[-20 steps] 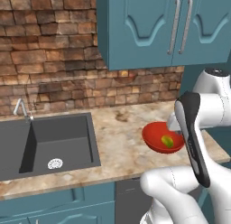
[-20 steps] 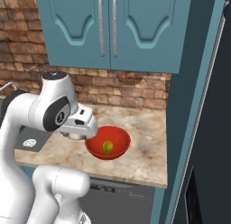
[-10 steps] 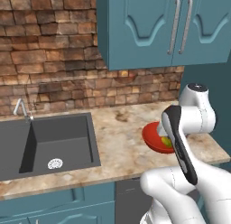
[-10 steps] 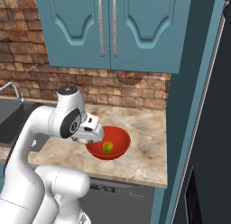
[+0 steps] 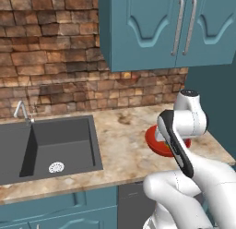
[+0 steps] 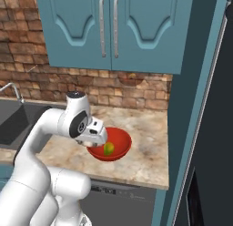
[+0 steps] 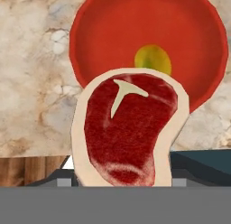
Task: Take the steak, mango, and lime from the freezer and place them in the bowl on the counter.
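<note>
The steak [image 7: 128, 128], red with a pale fat rim, hangs close before the hand camera and covers the fingertips. My gripper [image 6: 100, 139] is shut on it, just over the near left rim of the red bowl [image 6: 122, 141]. In the hand view the bowl [image 7: 113, 33] lies beyond the steak with the yellow-green mango [image 7: 153, 59] inside. The mango [image 6: 108, 149] also shows beside the hand. The bowl [image 5: 154, 139] peeks out behind my forearm on the beige counter [image 5: 124, 145]. The lime is out of view. The dark freezer [image 6: 214, 129] stands at the right.
A dark sink [image 5: 60, 145] with a faucet [image 5: 20, 110] lies to the left of the bowl. Teal upper cabinets [image 5: 161, 29] hang over the counter against the brick wall. A grey dishwasher [image 6: 123, 202] sits below the counter's front edge.
The arm has folded lower and the hand has swung down and a little right, closer to the bowl's rim, with the steak still held. Bowl and mango have not moved.
</note>
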Robot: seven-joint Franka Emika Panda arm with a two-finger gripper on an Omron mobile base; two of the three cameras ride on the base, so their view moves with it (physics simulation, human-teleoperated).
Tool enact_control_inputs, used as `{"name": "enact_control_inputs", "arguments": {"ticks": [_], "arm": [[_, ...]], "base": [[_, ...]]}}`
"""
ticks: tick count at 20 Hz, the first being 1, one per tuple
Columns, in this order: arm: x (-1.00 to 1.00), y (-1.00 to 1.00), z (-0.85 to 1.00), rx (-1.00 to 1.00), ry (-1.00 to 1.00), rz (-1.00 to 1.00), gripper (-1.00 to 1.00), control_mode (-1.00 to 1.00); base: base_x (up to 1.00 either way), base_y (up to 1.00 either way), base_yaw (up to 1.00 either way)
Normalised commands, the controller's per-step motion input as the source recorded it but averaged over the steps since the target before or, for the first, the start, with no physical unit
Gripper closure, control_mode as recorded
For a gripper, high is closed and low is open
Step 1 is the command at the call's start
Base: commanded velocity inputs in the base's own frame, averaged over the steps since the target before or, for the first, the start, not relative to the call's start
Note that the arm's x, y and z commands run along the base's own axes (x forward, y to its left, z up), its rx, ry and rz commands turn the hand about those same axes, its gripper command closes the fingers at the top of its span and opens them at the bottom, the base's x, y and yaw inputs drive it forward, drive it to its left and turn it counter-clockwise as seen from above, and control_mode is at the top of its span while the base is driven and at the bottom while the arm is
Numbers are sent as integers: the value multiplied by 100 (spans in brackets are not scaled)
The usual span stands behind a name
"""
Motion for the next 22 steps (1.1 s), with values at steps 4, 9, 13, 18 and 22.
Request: {"name": "enact_control_inputs", "arguments": {"ticks": [4, 9, 13, 18, 22], "arm": [[31, 0, -36, 0, 3, 0, 100, -100], [25, 0, -29, 0, 0, 0, 100, -100], [26, 0, -20, 0, 3, 0, 100, -100], [44, -6, -25, 0, 0, 0, 100, -100], [59, -9, -34, 0, 0, 0, 100, -100]], "base": [[0, 0, 0], [0, 0, 0], [0, 0, 0], [0, 0, 0], [0, 0, 0]]}}
